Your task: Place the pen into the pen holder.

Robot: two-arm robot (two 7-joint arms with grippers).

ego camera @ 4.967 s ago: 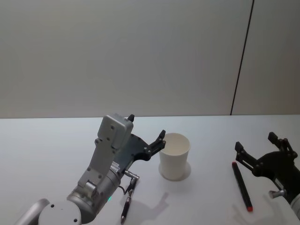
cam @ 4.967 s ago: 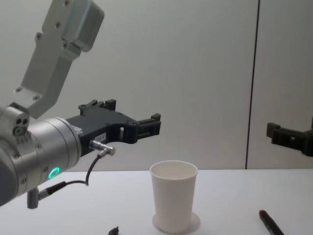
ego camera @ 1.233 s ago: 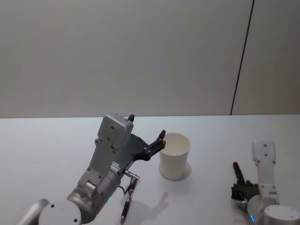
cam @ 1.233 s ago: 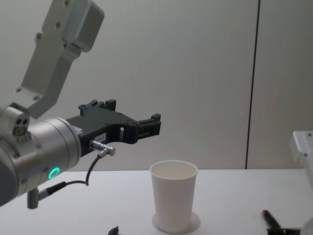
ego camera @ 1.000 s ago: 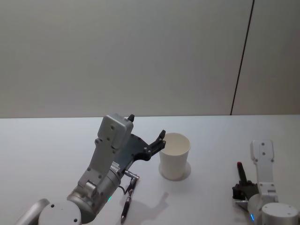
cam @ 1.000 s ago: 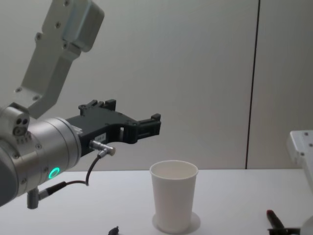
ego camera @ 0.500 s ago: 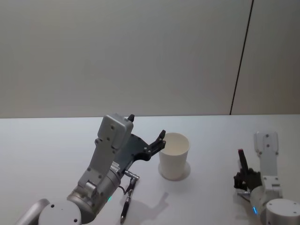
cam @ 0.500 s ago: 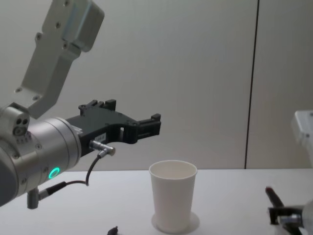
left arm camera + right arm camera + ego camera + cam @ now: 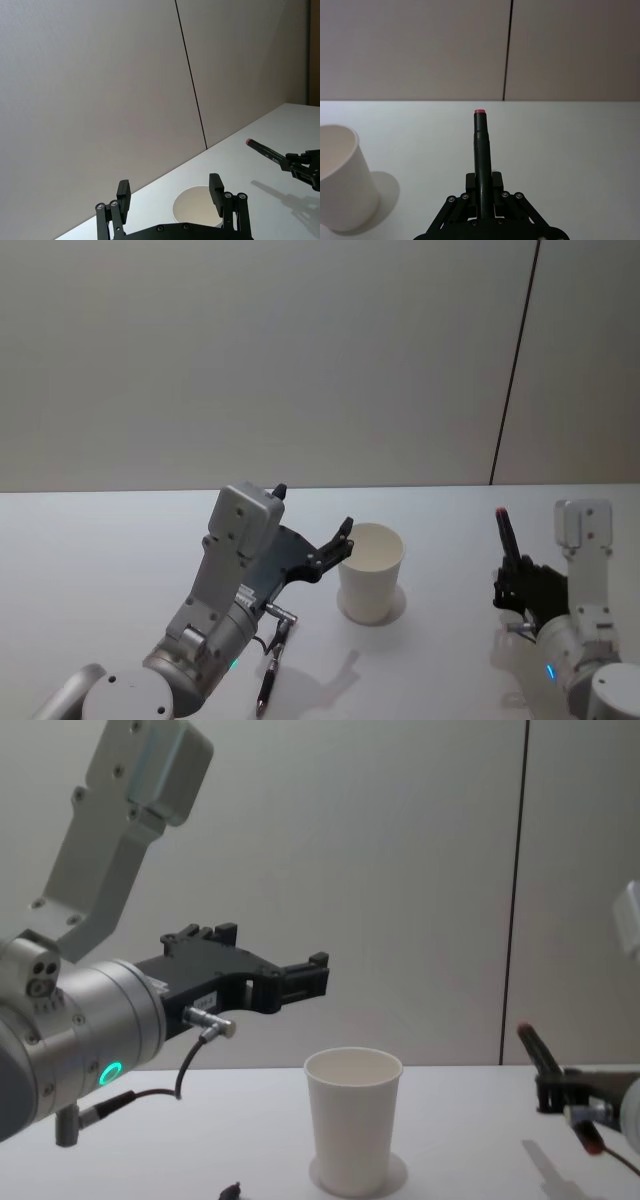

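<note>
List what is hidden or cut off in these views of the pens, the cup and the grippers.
- Right wrist view: the pen has its lower end hidden between the right gripper jaws; the pen holder is cut by the frame edge.
- Left wrist view: the left gripper body covers the pen holder's base.
- Head view: the left arm covers the far end of the second pen.
- Chest view: the bottom edge cuts that pen to a tip.

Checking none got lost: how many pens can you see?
2. A black red-tipped pen is held in the right hand, above the table; a dark pen lies on the table under the left arm.
</note>
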